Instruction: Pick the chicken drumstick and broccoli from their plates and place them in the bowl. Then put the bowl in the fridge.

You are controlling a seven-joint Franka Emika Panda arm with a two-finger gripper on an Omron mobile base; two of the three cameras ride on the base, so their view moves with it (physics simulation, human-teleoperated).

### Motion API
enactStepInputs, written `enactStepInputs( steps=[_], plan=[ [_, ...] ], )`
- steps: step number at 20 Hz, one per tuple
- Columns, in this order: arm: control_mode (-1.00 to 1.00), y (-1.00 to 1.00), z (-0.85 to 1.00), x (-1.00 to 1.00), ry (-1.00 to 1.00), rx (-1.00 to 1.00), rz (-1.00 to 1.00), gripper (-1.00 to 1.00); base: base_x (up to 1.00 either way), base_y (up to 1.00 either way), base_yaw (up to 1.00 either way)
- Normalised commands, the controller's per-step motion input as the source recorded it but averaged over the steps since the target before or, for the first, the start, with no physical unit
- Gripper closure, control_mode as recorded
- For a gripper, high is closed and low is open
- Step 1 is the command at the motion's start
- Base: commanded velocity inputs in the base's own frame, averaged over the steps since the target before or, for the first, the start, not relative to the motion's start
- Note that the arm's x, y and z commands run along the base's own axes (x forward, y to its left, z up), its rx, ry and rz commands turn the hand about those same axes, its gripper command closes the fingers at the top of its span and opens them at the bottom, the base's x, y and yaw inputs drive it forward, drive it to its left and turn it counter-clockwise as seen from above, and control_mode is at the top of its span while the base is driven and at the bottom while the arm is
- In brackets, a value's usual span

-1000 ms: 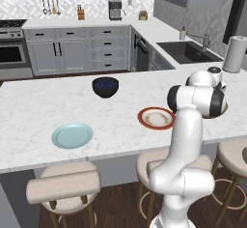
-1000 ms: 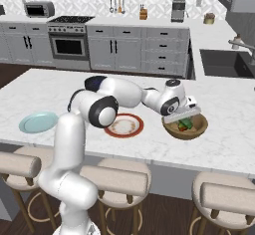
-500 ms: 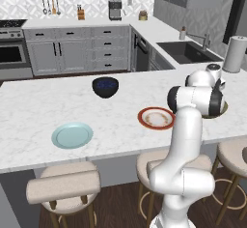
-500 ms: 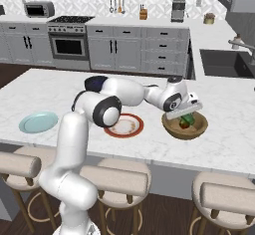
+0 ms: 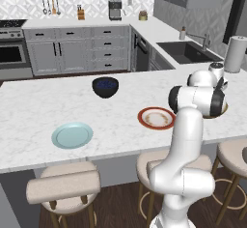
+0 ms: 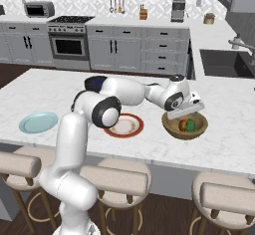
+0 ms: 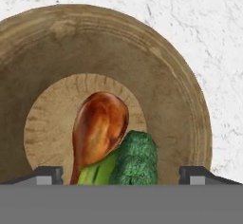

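The wide light-brown wooden bowl (image 7: 156, 66) sits on the marble counter (image 6: 234, 144), holding the orange-brown chicken drumstick (image 7: 99, 126) and dark-green broccoli floret (image 7: 136, 157), seemingly touching. Directly above, the gripper (image 7: 121, 173) hangs wide and empty, probably because both foods are delivered.

Counter (image 6: 45, 92) w/ bowl (image 6: 172, 127), plates (image 6: 39, 122)

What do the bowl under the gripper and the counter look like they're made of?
Bowl: apparently wood, matte light brown, with faint ring lines around its wall and a paler base under the chicken drumstick and broccoli. Counter: looks like white marble or similar stone, grey veining, smooth.
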Motion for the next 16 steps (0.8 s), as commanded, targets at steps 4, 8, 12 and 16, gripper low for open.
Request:
enactStepInputs(
  steps=[4,8,12,16],
  plan=[
    [-1.0,0.08,0.17,-0.18,0.0,0.0,0.0,-1.0,0.0,0.0,0.0],
    [-1.0,0.33,0.38,-0.26,0.0,0.0,0.0,-1.0,0.0,0.0,0.0],
    [-1.0,0.64,0.15,-0.41,0.0,0.01,0.0,-1.0,0.0,0.0,0.0],
    [-1.0,0.78,0.03,-0.09,0.0,0.0,0.01,-1.0,0.0,0.0,0.0]
  ],
)
